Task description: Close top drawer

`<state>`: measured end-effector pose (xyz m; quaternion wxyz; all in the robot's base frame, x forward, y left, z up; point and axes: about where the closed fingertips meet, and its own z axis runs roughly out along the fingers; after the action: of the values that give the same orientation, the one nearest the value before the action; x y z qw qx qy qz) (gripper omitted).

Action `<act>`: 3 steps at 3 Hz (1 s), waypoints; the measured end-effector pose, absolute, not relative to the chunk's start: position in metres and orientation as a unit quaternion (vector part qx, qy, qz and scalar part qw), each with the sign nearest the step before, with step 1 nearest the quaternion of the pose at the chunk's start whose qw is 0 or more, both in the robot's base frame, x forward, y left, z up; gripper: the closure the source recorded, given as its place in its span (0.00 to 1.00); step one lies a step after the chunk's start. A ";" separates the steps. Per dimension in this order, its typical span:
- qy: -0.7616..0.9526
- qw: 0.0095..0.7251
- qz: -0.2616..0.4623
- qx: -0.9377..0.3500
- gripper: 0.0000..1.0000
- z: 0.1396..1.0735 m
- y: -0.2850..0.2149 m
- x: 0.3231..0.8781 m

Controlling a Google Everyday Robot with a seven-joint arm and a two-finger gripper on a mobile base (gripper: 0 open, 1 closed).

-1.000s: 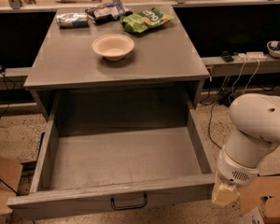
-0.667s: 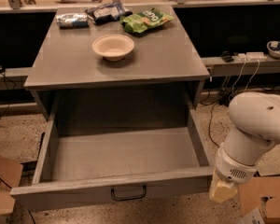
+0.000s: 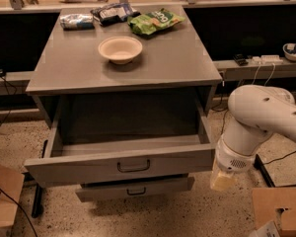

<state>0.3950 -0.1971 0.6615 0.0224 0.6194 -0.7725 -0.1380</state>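
The top drawer (image 3: 89, 168) is a wide grey wooden drawer with a small dark handle (image 3: 133, 166) in the middle of its front. It stands partly pulled out of the grey cabinet (image 3: 153, 68), and its inside looks empty. My gripper (image 3: 222, 180) hangs at the end of the white arm (image 3: 259, 117). It is just right of the drawer front's right end, at about the same height, and close to that corner. I cannot tell whether it touches the front.
A lower drawer (image 3: 135, 188) sticks out slightly under the top one. On the cabinet top are a beige bowl (image 3: 120, 49), a green snack bag (image 3: 155, 20), a silver can and one more packet (image 3: 77, 20). Cardboard boxes (image 3: 281, 211) stand on the floor at both sides.
The top drawer has slid back into the cabinet by a good part of its length. The lower drawer's front now shows beneath it. The arm has stayed at the drawer's right front corner.
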 end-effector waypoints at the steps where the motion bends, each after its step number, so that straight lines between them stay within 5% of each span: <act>1: -0.773 0.022 -0.138 0.619 1.00 0.661 -0.197 0.395; 3: -0.775 -0.039 -0.128 0.618 1.00 0.645 -0.190 0.453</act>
<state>0.4532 -0.1895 0.6449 -0.0393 0.6180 -0.7747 -0.1279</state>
